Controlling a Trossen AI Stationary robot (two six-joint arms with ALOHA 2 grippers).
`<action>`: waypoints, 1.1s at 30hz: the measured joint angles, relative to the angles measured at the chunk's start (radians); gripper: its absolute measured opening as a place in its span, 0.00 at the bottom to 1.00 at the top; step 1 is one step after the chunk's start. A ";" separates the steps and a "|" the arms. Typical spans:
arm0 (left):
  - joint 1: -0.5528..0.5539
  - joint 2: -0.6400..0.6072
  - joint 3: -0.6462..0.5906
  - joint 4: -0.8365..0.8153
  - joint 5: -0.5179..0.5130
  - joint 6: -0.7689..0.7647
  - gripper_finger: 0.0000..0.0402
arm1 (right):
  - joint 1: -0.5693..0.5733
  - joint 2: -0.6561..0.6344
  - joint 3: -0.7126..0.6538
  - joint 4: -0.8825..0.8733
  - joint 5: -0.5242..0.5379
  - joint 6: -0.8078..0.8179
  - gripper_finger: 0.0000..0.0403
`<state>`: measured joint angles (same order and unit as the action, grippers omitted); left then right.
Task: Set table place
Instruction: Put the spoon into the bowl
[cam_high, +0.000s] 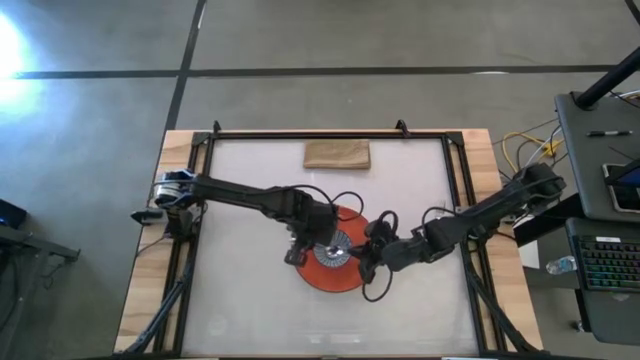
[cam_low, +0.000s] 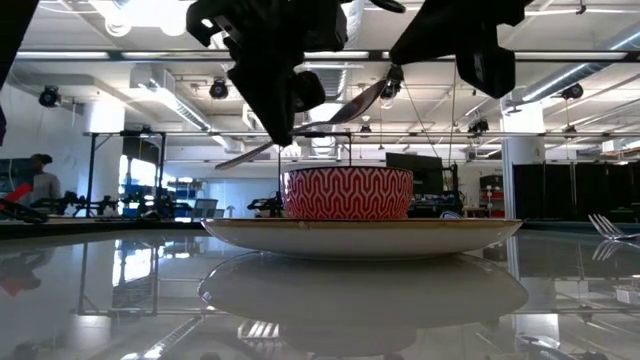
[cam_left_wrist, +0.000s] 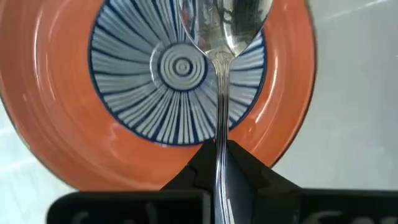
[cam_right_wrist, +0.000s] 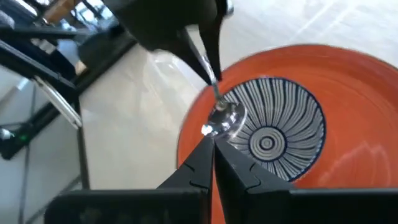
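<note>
Counter (cam_high: 260, 310), yours to set, fills the middle of the high view: a white, glossy sheet inside a thin black frame, with pale wood showing at both side edges. Just below its centre you have a round orange plate (cam_high: 318, 278), and on it a bowl (cam_high: 333, 251) whose inside is patterned with fine blue-and-white rays around a ringed centre. From the low view you see the bowl's outer wall (cam_low: 347, 193) in a red-and-white wavy print, sitting on the plate's (cam_low: 360, 235) shallow cream-edged rim, both mirrored in the shiny surface.

Your left pincer (cam_high: 318, 240) reaches in from the left of the frame and hangs over the bowl. Its dark fingers are clamped on the slim handle of a polished metal spoon (cam_left_wrist: 224, 37), whose oval bowl end sits above the blue pattern in the left wrist view. In the low view the spoon (cam_low: 345, 108) slants above the bowl, clear of it.

Your right pincer (cam_high: 366, 256) comes in from the right of the frame, at the plate's right edge. In its wrist view the two fingertips are pressed together right at the spoon's (cam_right_wrist: 219, 117) rounded end; you cannot tell whether they actually pinch it.

A flat brown rectangular mat (cam_high: 337, 154) lies near the top edge of the counter, well apart from the plate.
</note>
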<state>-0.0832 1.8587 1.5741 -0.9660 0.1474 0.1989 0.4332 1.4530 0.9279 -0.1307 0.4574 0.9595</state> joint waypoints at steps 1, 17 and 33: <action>0.004 0.000 0.001 0.009 0.009 -0.001 0.00 | -0.002 0.004 -0.001 -0.004 -0.004 -0.010 0.02; 0.031 0.003 -0.016 0.014 0.030 -0.008 0.00 | -0.043 0.047 0.000 0.059 -0.039 -0.066 0.02; 0.038 0.005 -0.027 0.030 0.079 -0.008 0.00 | -0.084 0.061 0.000 0.040 -0.033 -0.142 0.02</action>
<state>-0.0448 1.8639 1.5471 -0.9358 0.2259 0.1909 0.3493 1.5139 0.9276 -0.0902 0.4240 0.8176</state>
